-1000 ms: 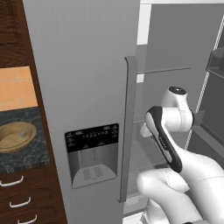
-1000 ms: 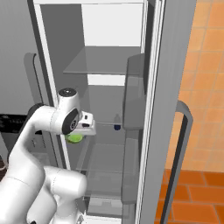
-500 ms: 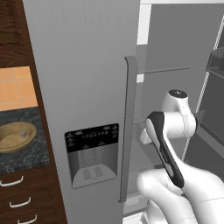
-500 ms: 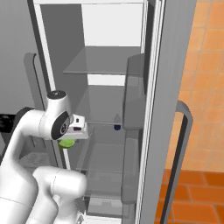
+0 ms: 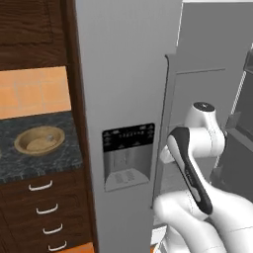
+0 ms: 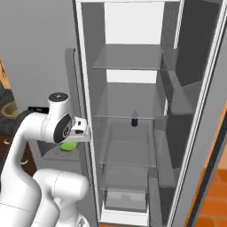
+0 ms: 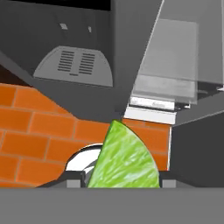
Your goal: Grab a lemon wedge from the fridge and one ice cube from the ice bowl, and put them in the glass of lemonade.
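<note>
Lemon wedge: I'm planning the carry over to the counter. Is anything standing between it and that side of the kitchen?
Yes. The lemon wedge, in the gripper, sits just outside the open fridge. The closed dispenser door stands between it and the ice bowl. The glass cannot be made out.

fridge [image 5: 123, 74]: plain grey doors; a black dispenser panel is set over a paler grey recess; the interior is seen in light grey and white
lemon wedge [image 7: 124, 159]: bright yellow-green, streaked with paler flecks
ice bowl [image 5: 39, 140]: tan-brown wood, lighter in the hollow
counter [image 5: 29, 163]: dark, speckled grey-black stone
drawers [image 5: 44, 207]: dark brown wood, fitted with pale curved handles
wall tiles [image 5: 34, 91]: orange squares
floor [image 7: 35, 135]: orange brick pattern with lighter joints
small bottle [image 6: 134, 119]: dark blue-grey
</note>
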